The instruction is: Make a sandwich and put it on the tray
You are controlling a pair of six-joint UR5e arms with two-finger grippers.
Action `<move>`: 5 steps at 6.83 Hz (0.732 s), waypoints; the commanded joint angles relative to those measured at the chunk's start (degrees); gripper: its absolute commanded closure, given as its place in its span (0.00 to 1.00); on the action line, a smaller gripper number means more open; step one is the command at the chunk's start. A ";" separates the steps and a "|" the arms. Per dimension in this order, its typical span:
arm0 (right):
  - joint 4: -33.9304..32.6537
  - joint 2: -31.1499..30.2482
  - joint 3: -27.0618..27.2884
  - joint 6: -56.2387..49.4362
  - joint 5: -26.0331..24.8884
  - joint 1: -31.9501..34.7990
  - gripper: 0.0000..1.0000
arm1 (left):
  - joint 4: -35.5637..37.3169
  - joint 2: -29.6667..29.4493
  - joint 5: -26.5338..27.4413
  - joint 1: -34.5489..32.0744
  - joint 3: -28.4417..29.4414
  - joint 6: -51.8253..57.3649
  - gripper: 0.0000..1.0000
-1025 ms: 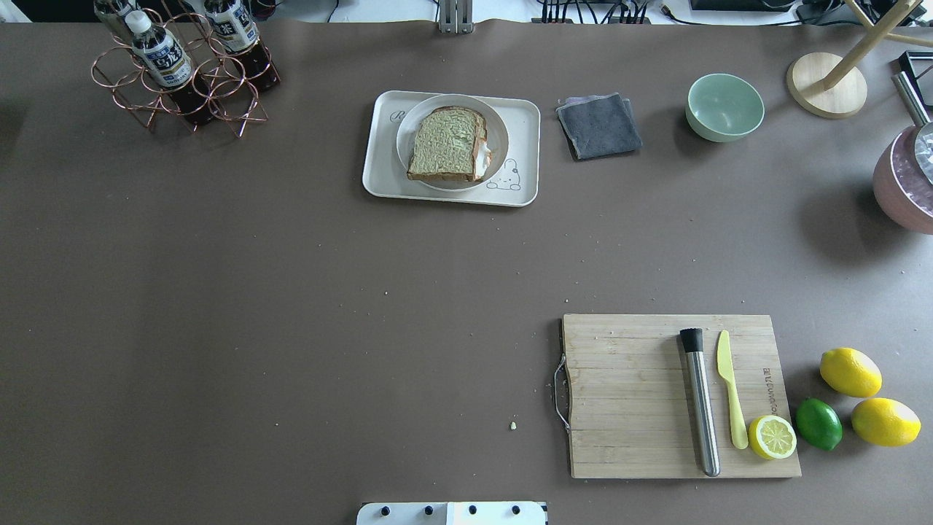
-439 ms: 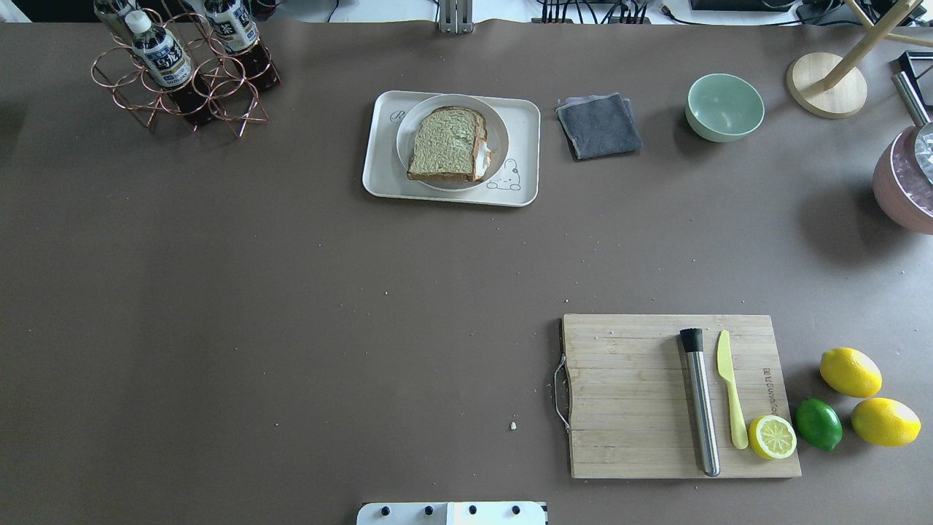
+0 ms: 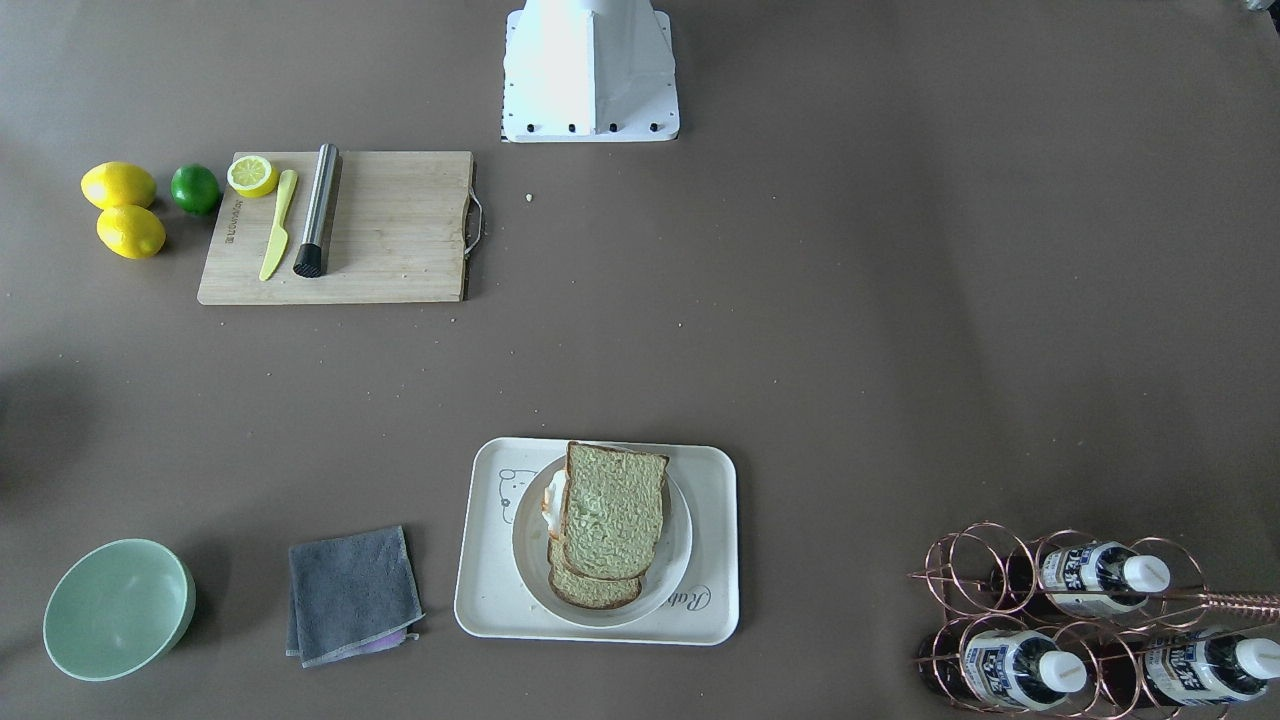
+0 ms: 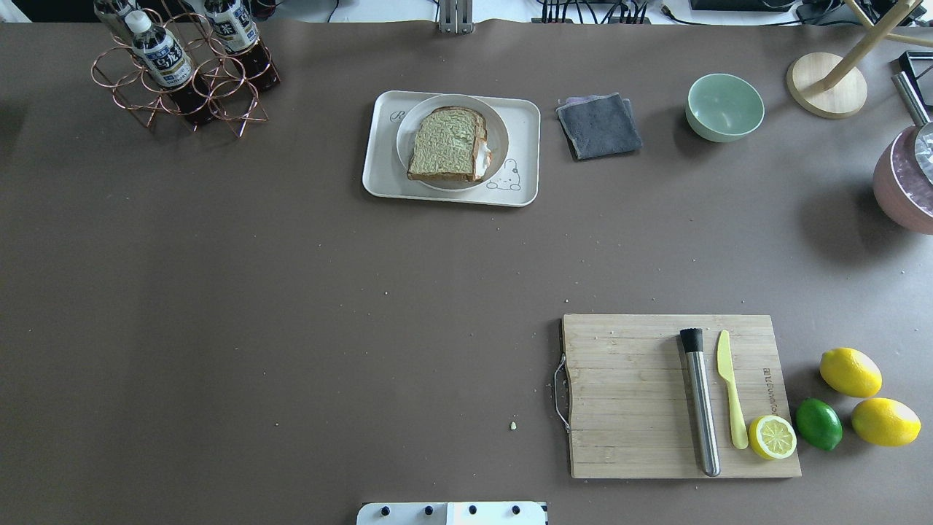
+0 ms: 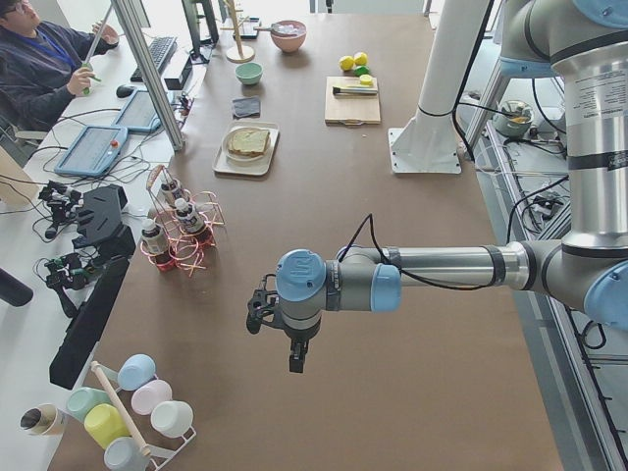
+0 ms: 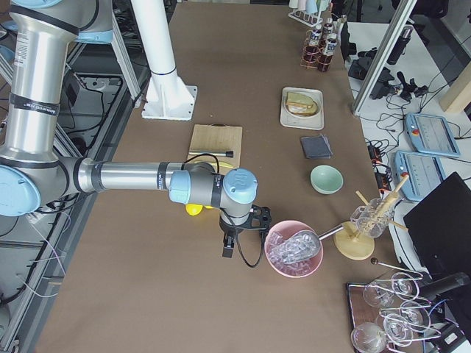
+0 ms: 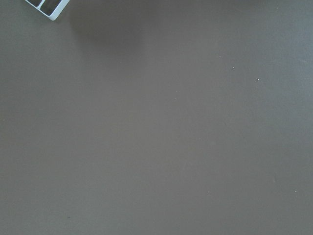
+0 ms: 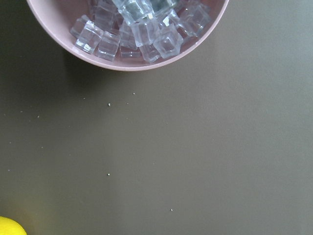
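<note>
The sandwich (image 4: pixel 446 144), two greenish-tan bread slices with white egg showing at one edge, lies on a round white plate (image 4: pixel 500 135) on the cream tray (image 4: pixel 379 182) at the table's far middle. It also shows in the front-facing view (image 3: pixel 612 510) on the tray (image 3: pixel 480 600). My left gripper (image 5: pixel 296 358) hangs over bare table far to the left, seen only in the exterior left view; I cannot tell if it is open or shut. My right gripper (image 6: pixel 228 248) hangs beside the pink ice bowl (image 6: pixel 294 248), seen only in the exterior right view; I cannot tell its state either.
A wooden cutting board (image 4: pixel 627 397) holds a steel muddler (image 4: pixel 701 408), a yellow knife (image 4: pixel 729 386) and a half lemon (image 4: pixel 773 437); lemons and a lime (image 4: pixel 818 423) lie beside it. A grey cloth (image 4: pixel 599 125), a green bowl (image 4: pixel 724 106) and a bottle rack (image 4: pixel 182 69) stand at the back.
</note>
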 commanded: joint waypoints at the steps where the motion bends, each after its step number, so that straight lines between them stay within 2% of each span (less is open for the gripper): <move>1: 0.00 0.01 0.01 0.00 0.16 -0.02 0.00 | 0.07 0.00 0.00 0.27 0.00 0.00 0.02; 5: 0.00 0.01 0.01 0.00 0.16 -0.02 0.00 | 0.07 0.00 0.00 0.27 0.35 0.00 0.02</move>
